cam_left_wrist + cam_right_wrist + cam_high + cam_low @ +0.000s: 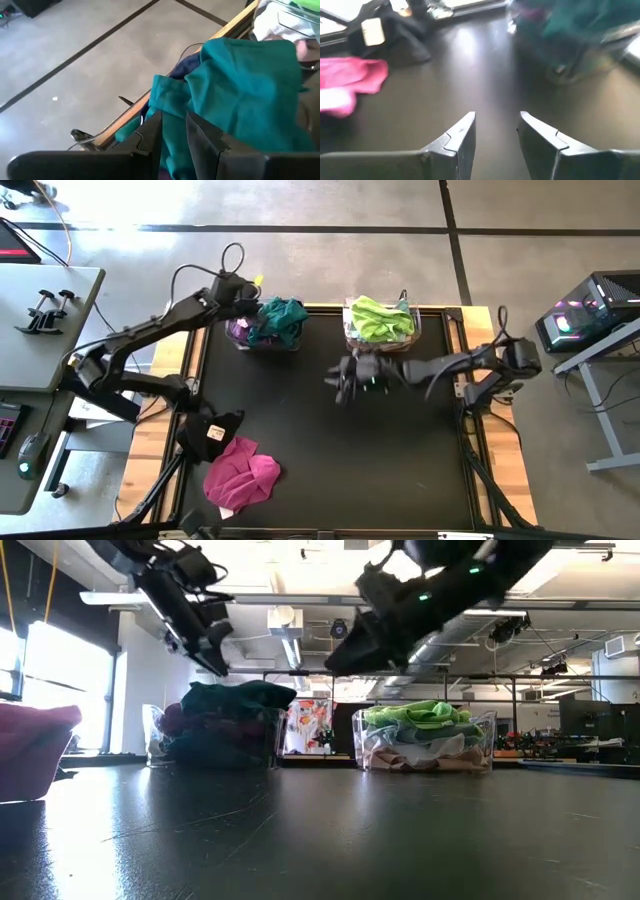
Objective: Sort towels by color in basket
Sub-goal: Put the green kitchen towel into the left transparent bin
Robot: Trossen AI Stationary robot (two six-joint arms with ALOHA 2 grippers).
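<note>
Left pincer (174, 131): partly open, empty, just above the teal towel (240, 85) in the left basket (243, 340).
Right pincer (496, 131): apart, empty, over the worktop (400, 450).

The table (330, 460) has a black top framed by light wooden edges. It stands on a grey floor (320, 260) crossed by dark lines. To one side of it sits a grey desk (40, 330) carrying a pair of black clamps (45, 308); a keyboard (8, 425) and a mouse (30, 450) lie near the desk's edge. On the opposite side a computer case (590, 315) glows with coloured lights (pink and green), next to a metal-legged bench (600, 380). Across the room, ceiling ducts (290, 635) and a bright window (70, 690) are visible.
</note>
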